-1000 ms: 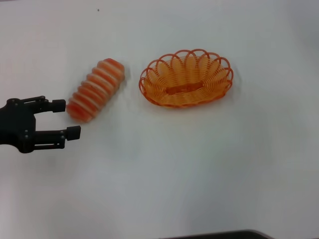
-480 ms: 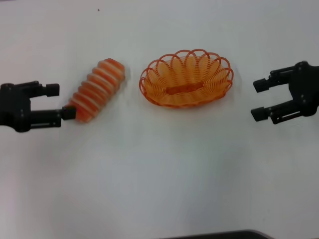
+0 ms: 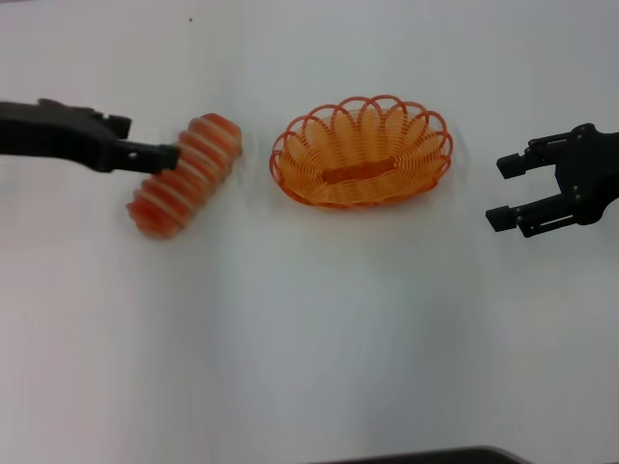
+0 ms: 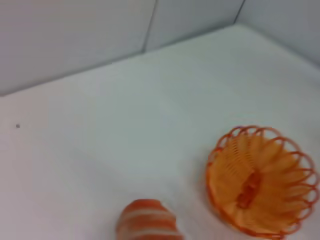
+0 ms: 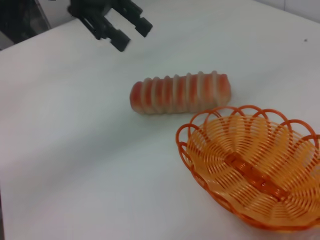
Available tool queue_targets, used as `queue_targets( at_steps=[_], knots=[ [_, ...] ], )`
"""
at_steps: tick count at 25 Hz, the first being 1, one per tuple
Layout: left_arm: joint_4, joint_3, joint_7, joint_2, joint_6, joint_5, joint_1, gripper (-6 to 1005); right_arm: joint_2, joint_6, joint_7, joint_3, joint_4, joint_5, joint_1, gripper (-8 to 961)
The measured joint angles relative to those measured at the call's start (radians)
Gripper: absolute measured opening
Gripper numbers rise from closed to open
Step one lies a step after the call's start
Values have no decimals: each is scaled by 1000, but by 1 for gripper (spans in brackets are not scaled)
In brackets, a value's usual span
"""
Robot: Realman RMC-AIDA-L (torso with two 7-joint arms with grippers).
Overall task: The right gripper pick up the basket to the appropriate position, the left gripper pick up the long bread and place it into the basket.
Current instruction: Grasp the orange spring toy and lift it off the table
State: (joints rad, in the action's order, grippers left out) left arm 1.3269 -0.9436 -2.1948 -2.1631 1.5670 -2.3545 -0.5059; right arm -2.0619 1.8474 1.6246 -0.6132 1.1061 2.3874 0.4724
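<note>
The long bread (image 3: 186, 182), orange-red with cream ridges, lies slanted on the white table left of the basket (image 3: 360, 198). It also shows in the left wrist view (image 4: 147, 223) and the right wrist view (image 5: 180, 92). The oval orange wire basket stands empty at centre; it also shows in the left wrist view (image 4: 260, 182) and the right wrist view (image 5: 252, 172). My left gripper (image 3: 147, 138) is open and empty, hovering at the bread's left side; it also shows in the right wrist view (image 5: 133, 35). My right gripper (image 3: 498, 192) is open and empty, a short way right of the basket.
The white table (image 3: 309, 329) carries only the bread and the basket. A dark edge (image 3: 416, 456) shows at the near side. A pale wall (image 4: 75, 30) rises behind the table's far edge.
My left gripper has moved away from me and turned, from beside the bread's near end to over its left side. My right gripper came into view at the right. Bread and basket have not moved.
</note>
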Motion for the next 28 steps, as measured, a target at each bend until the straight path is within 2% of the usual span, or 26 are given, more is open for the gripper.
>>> queue_targets(
  at_steps=[3, 5, 11, 17, 23, 28],
  knots=[
    [-45, -125, -75, 0, -114, -74, -26, 842, -3, -11, 0, -1, -1, 4, -3, 827],
    [-95, -170, -108, 0, -178, -119, -49, 841, -6, -17, -1, -1, -1, 4, -7, 827],
    [-225, -238, -127, -1, -305, -165, -95, 841, -7, -21, 2, 2, -1, 5, -12, 827],
    [-259, -295, -144, -2, -362, -183, -98, 841, -7, -21, 8, 3, -1, 6, -12, 827],
    [-270, -310, -155, -2, -400, -187, -92, 814, -9, -21, 9, 5, 0, 7, -12, 826],
    [-270, -316, -150, -3, -403, -188, -89, 621, -10, -21, 9, 7, -1, 7, -12, 826]
  ],
)
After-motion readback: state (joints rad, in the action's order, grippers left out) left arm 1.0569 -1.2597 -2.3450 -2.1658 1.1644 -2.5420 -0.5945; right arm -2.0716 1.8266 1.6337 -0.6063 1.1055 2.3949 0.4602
